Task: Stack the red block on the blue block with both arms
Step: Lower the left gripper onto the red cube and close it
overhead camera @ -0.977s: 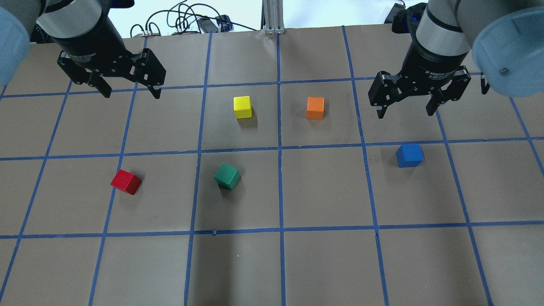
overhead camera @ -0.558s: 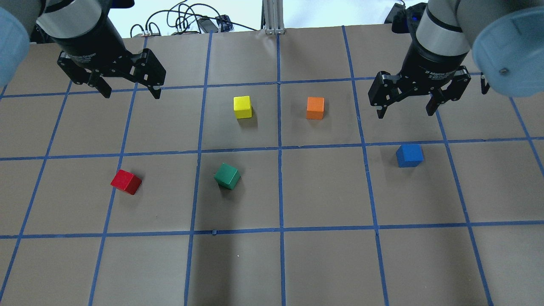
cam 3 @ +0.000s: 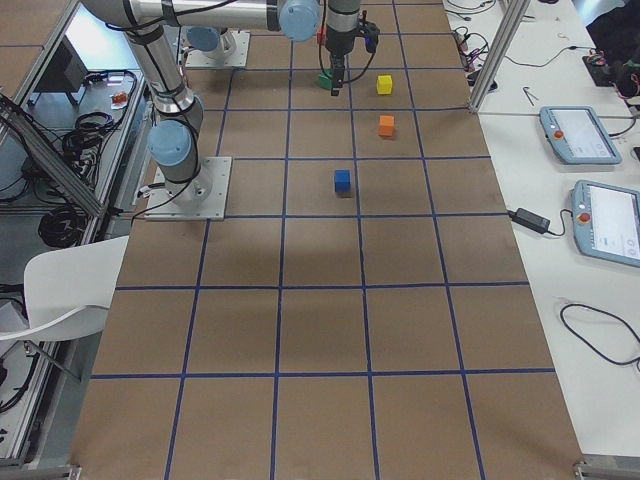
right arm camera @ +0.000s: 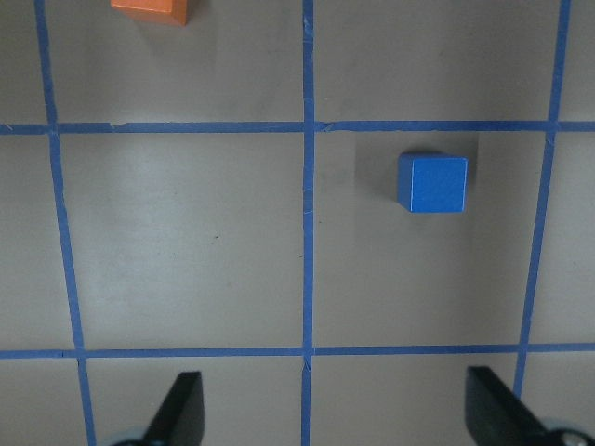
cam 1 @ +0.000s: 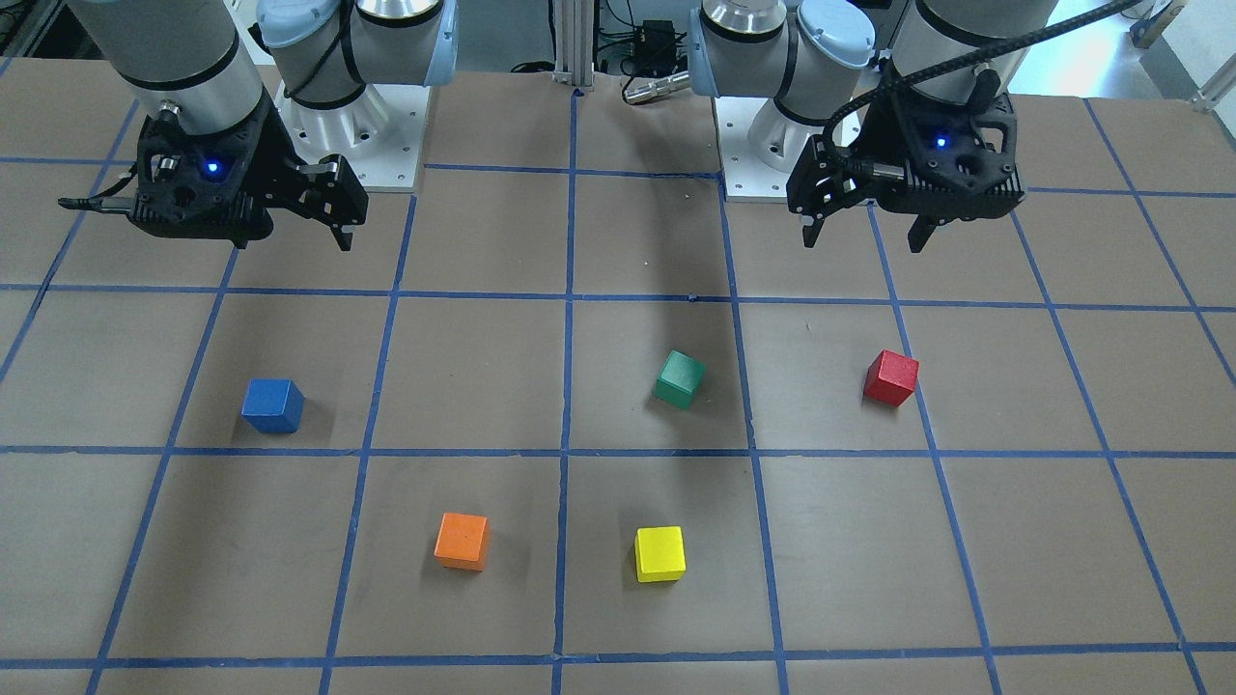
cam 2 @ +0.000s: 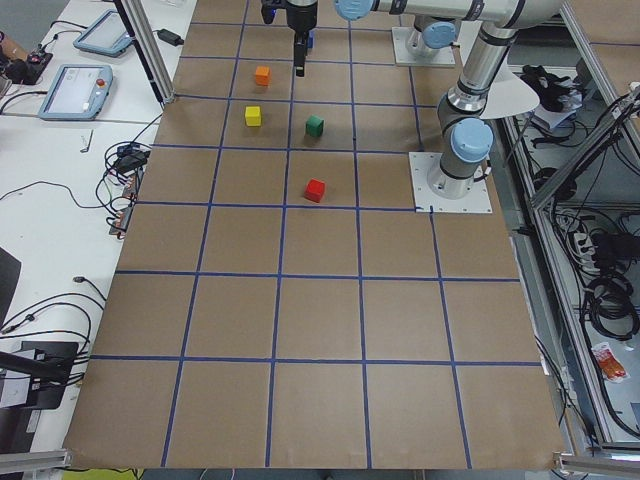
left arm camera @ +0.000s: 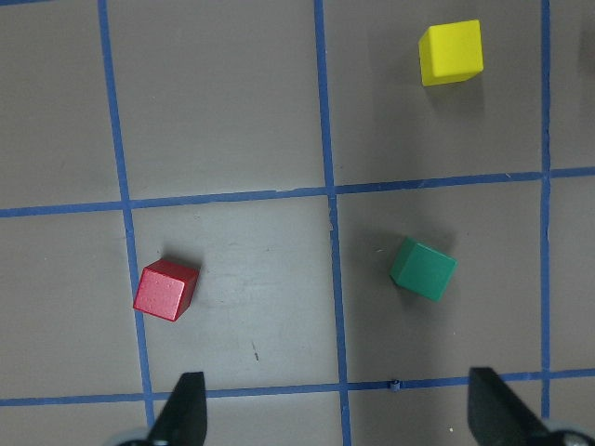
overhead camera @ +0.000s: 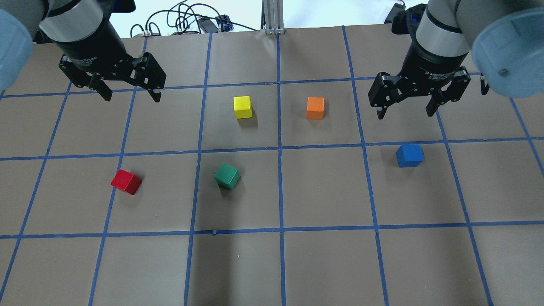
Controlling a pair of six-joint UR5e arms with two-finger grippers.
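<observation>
The red block (overhead camera: 126,182) lies on the brown table at the left, turned askew; it also shows in the left wrist view (left arm camera: 166,290) and the front view (cam 1: 890,377). The blue block (overhead camera: 409,155) lies at the right and shows in the right wrist view (right arm camera: 432,183) and the front view (cam 1: 272,404). My left gripper (overhead camera: 131,97) hangs open and empty above the table, beyond the red block. My right gripper (overhead camera: 405,113) hangs open and empty just beyond the blue block. Neither gripper touches a block.
A green cube (overhead camera: 227,176) lies askew between the two blocks. A yellow cube (overhead camera: 242,107) and an orange cube (overhead camera: 315,108) sit farther back in the middle. Cables (overhead camera: 182,21) and a metal post (overhead camera: 274,17) stand at the far edge.
My left gripper has shifted slightly. The right gripper and all blocks stay where they were.
</observation>
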